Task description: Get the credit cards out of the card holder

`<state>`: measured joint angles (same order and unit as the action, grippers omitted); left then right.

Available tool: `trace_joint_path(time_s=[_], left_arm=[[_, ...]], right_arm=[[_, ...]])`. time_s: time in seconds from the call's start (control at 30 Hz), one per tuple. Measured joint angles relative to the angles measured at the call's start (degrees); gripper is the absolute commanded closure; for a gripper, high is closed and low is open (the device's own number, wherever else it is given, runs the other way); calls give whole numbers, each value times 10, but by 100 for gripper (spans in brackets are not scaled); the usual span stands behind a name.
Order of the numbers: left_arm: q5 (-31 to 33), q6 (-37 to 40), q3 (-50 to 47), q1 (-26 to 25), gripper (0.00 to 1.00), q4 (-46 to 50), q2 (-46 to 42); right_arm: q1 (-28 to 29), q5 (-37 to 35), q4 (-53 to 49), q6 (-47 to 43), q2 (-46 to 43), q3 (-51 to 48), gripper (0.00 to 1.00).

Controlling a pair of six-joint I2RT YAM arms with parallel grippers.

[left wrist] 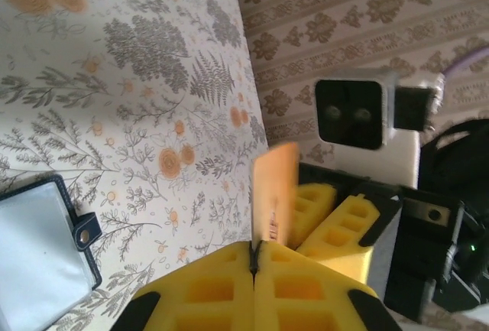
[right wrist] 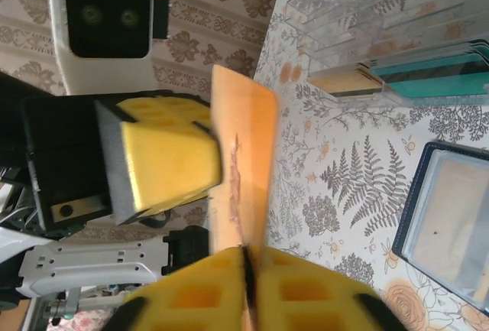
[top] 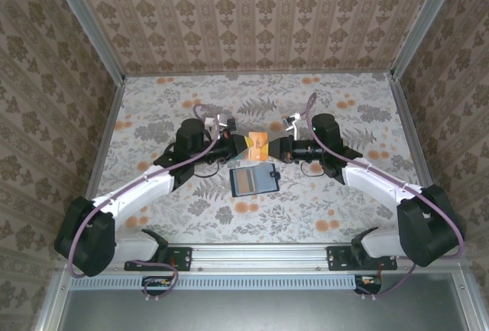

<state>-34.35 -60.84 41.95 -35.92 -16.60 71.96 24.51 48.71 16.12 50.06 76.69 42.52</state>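
Note:
An orange-tan credit card (top: 257, 143) hangs in the air over the middle of the table, between my two grippers. My left gripper (top: 246, 145) is shut on one edge of it; in the left wrist view its yellow pads (left wrist: 206, 293) meet around the card (left wrist: 275, 189). From the other side my right gripper (top: 270, 147) is starting to open around the opposite edge, and the card (right wrist: 244, 155) rises from its pads (right wrist: 306, 293). The card holder (top: 252, 180) lies open on the table just in front of both grippers, grey-blue inside (right wrist: 451, 216), with its closing tab (left wrist: 85, 232) showing.
A clear plastic tray (right wrist: 397, 17) standing beyond the card holder holds several cards on edge, some teal (right wrist: 443, 79). Patterned walls close in the table on three sides. The arms' bases sit along the near rail (top: 260, 254).

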Motion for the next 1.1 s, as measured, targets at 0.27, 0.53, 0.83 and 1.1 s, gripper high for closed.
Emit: trace_joint_path(time_s=[0.27, 0.53, 0.83, 1.1], left_arm=[[2, 48, 10, 14, 100, 81, -42], [81, 287, 168, 45, 100, 394, -59], [260, 624, 213, 53, 100, 570, -59], [358, 869, 177, 53, 100, 569, -15]], right_arm=[[-4, -3, -33, -31, 3, 0, 7], [-9, -50, -156, -107, -32, 17, 0], [-9, -102, -235, -164, -60, 42, 0], [-9, -115, -261, -185, -62, 53, 0]])
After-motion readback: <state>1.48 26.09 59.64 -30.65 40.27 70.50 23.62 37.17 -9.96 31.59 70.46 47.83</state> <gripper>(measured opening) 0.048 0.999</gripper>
